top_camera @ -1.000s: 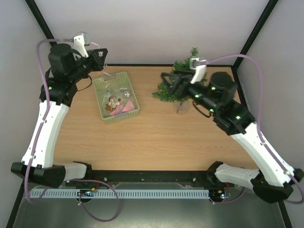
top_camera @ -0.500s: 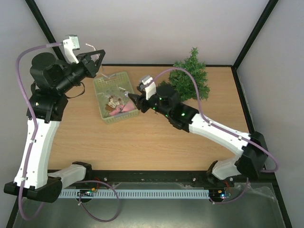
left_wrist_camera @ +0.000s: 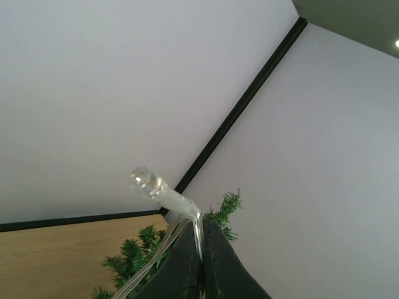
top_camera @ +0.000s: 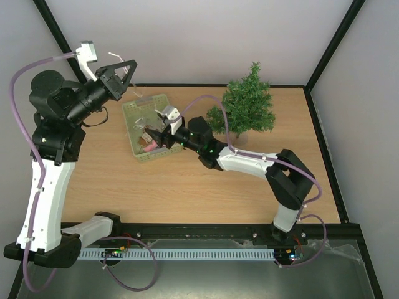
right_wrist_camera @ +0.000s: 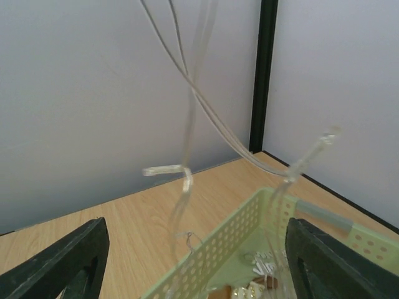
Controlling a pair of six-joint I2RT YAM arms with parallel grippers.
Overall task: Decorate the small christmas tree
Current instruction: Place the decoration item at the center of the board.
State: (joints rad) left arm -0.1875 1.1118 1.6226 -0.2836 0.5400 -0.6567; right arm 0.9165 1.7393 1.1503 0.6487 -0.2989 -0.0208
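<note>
The small christmas tree (top_camera: 246, 106) stands upright at the back right of the table; its tips show in the left wrist view (left_wrist_camera: 133, 260). My left gripper (top_camera: 126, 70) is raised high over the table's back left, shut on a clear light string whose bulb (left_wrist_camera: 147, 180) sticks out above the closed fingertips (left_wrist_camera: 202, 229). The string's wires (right_wrist_camera: 206, 106) hang down into the pale green basket (top_camera: 163, 98). My right gripper (top_camera: 151, 134) is open wide over the basket's right side (right_wrist_camera: 249, 215), holding nothing, with the wires hanging between its fingers (right_wrist_camera: 81, 261).
The basket holds several small ornaments (top_camera: 149, 140), brown, pink and clear. Grey walls and black frame posts (top_camera: 56, 31) enclose the table. The right arm (top_camera: 249, 162) stretches low across the table in front of the tree.
My right arm has swung left from the tree to the basket. My left gripper has risen higher and further back with the light string.
</note>
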